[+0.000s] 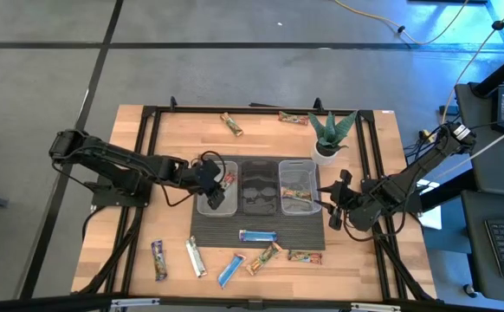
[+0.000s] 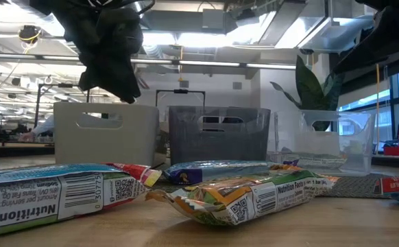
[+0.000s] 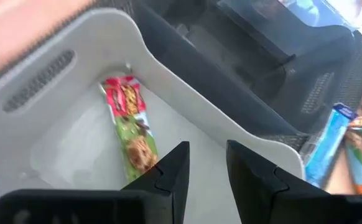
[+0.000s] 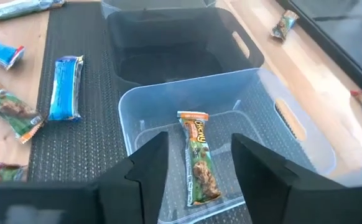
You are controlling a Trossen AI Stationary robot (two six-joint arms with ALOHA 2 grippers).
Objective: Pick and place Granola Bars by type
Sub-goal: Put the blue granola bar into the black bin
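Plainly, "Nutrition Facts" reads on a foreground bar [image 2: 254, 199]; both end effectors, left [image 3: 203, 165] and right [image 4: 199, 155], hang released.

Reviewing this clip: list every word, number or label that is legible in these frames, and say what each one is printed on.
"Nutrition Facts" on the bar wrapper at centre front in the low view.
"Nutrition Fa", cut off by the frame edge, plus barcode digits "30775" on the wrapper beside it.
Orange brand print on the bar in the clear bin: blurred, unreadable.
All other wrappers: too small or blurred.
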